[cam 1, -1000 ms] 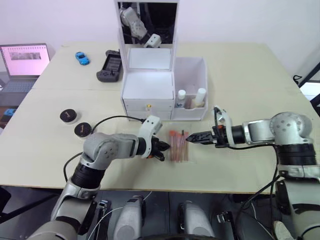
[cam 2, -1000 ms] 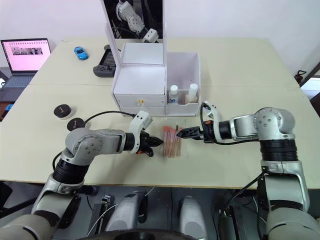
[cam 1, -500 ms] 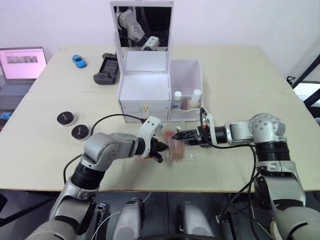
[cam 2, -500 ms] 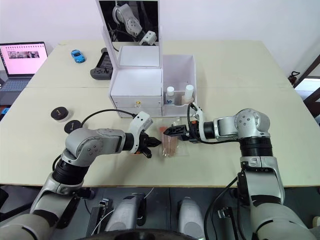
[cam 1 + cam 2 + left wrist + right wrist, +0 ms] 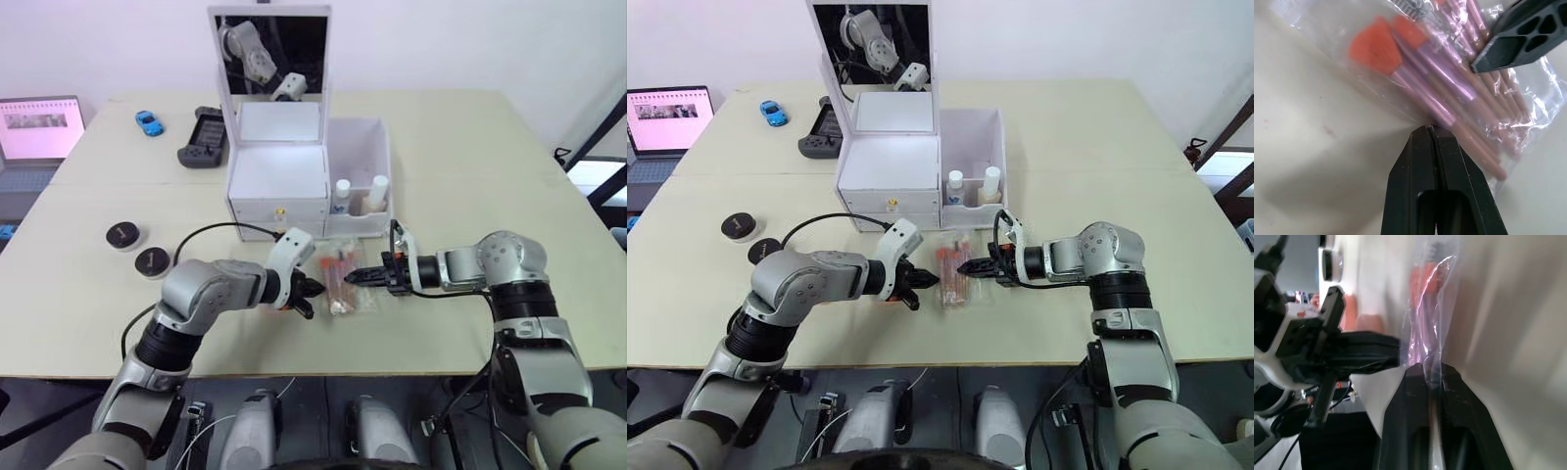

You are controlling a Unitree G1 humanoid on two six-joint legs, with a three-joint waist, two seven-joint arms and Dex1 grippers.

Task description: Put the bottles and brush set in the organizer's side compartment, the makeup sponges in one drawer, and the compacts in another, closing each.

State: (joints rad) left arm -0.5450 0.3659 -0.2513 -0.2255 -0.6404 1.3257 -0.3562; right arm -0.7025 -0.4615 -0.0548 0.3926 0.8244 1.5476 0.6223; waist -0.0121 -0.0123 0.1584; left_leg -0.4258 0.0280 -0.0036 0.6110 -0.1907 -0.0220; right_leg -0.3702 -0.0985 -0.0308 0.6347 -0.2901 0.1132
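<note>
Brushes lay nearest, as a clear packet, the brush set (image 5: 340,282), on the table (image 5: 460,147) just in front of the organizer (image 5: 279,176). Both grippers met at it. The right gripper (image 5: 359,278) had its fingers pinched on the packet's film edge, which ran down between them in the right wrist view, probably to lift the flat packet off the table, where it offered little to grab. The left gripper (image 5: 307,293) pressed its fingers together with the tips touching the packet's other edge; in the left wrist view no film showed between them, so it seemed to steady or nudge the packet rather than hold it.

Left of the organizer's front, 2 compacts (image 5: 137,249) sat on the table, not yet in a drawer. Both front drawers looked closed.

Behind the brushes, the 2 bottles (image 5: 361,194) already stood upright in the side compartment (image 5: 364,157) at the organizer's right, so the brush set was what that bin lacked.

Beyond the organizer's left, a black handheld device (image 5: 203,140), a blue toy car (image 5: 149,121) and a laptop (image 5: 39,127) stood clear of the work.

No writing could be read; the short bottle's label was too small.
</note>
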